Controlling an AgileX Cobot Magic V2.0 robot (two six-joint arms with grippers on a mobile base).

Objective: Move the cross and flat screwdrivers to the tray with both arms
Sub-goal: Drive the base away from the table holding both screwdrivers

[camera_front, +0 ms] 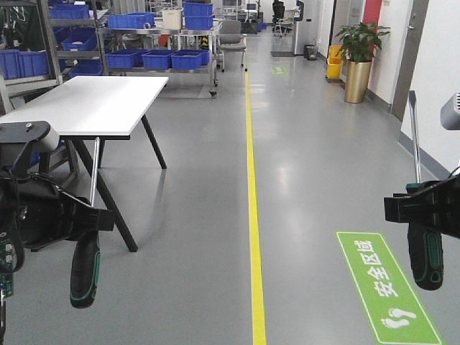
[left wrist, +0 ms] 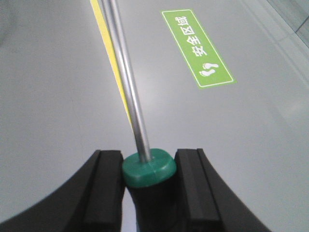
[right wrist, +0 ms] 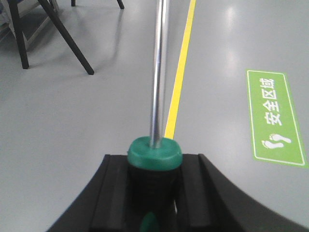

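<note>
At lower left, the left gripper clamps the left screwdriver. At lower right, the right gripper clamps the right screwdriver. Carry both shafts upright; no tray shows.

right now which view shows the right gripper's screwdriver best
Front view: the whole screwdriver shows, handle to tip, upright in the right gripper. Right wrist view shows only its collar and shaft, tip cut off. Left wrist view shows the other screwdriver.

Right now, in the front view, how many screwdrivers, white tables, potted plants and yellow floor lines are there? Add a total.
Screwdrivers: 2, the left screwdriver and the right screwdriver
White table: 1
Potted plant: 1
Yellow floor line: 1
Total: 5
</note>
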